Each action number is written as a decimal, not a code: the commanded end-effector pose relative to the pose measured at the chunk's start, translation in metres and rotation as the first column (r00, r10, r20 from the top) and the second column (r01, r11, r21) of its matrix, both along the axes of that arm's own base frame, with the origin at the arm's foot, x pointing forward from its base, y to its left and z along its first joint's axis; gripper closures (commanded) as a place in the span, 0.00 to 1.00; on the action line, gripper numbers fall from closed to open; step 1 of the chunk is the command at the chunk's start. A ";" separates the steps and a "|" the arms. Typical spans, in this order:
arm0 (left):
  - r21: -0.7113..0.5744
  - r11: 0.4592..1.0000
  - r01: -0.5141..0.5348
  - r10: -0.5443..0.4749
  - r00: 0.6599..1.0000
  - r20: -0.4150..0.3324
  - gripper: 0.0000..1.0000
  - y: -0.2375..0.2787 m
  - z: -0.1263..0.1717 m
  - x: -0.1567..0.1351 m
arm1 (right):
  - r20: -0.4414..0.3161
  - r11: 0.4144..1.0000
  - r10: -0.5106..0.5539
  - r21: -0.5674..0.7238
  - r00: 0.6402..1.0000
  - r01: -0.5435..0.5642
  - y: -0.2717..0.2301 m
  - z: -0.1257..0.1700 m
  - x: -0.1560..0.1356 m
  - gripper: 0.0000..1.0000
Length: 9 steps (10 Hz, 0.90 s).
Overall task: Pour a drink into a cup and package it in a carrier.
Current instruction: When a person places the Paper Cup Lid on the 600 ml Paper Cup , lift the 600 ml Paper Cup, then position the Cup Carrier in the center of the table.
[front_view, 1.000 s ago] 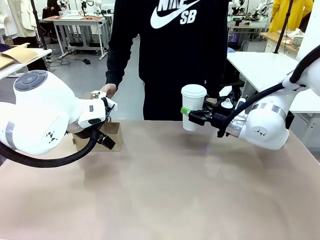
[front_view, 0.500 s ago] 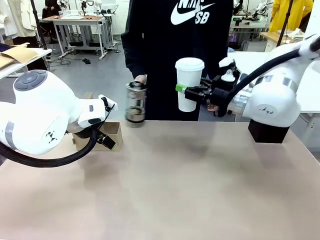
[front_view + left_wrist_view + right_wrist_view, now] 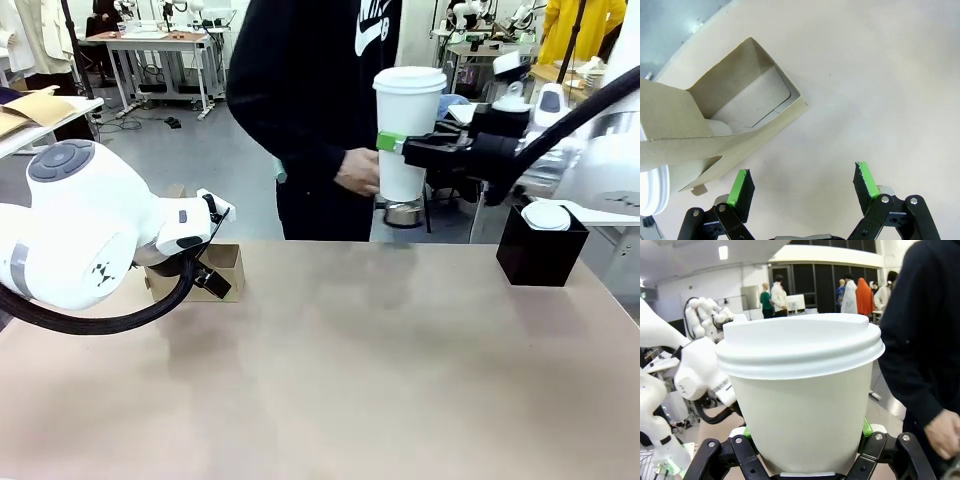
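My right gripper (image 3: 404,146) is shut on the tall white paper cup (image 3: 407,130), holding it upright in the air above the table's far edge. The right wrist view shows that cup (image 3: 802,405) with a flat white lid, clamped between the green pads. A person's hand (image 3: 358,172) holds the glass jug (image 3: 403,213) right behind the cup; its chrome base shows below, its dark drink is hidden. The brown cardboard carrier (image 3: 222,268) (image 3: 730,107) stands at the table's far left. My left gripper (image 3: 207,277) (image 3: 802,176) hangs open over bare table beside it.
A black box (image 3: 538,258) stands at the far right of the table with a round white lid in its top. The person stands at the far edge. The wide tan tabletop (image 3: 330,380) lies in front.
My right gripper has lifted the cup higher and to the right. The person's hand has carried the jug from the cup's left to behind it. The left arm has not moved.
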<state>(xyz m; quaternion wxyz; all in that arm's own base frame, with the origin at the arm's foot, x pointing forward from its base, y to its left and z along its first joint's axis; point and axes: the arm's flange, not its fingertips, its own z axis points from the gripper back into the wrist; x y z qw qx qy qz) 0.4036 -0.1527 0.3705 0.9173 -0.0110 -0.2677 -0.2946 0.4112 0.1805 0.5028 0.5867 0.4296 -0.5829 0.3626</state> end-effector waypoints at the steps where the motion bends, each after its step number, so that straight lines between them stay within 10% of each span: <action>1: -0.002 1.000 -0.001 0.001 1.000 -0.001 0.00 0.001 0.000 0.000 | -0.004 0.999 0.022 0.034 1.000 -0.022 -0.016 0.010 -0.012 0.20; 9: -0.002 1.000 -0.001 0.001 1.000 -0.001 0.00 0.001 0.000 0.000 | 0.009 1.000 0.006 0.011 1.000 -0.006 -0.008 0.007 -0.009 0.20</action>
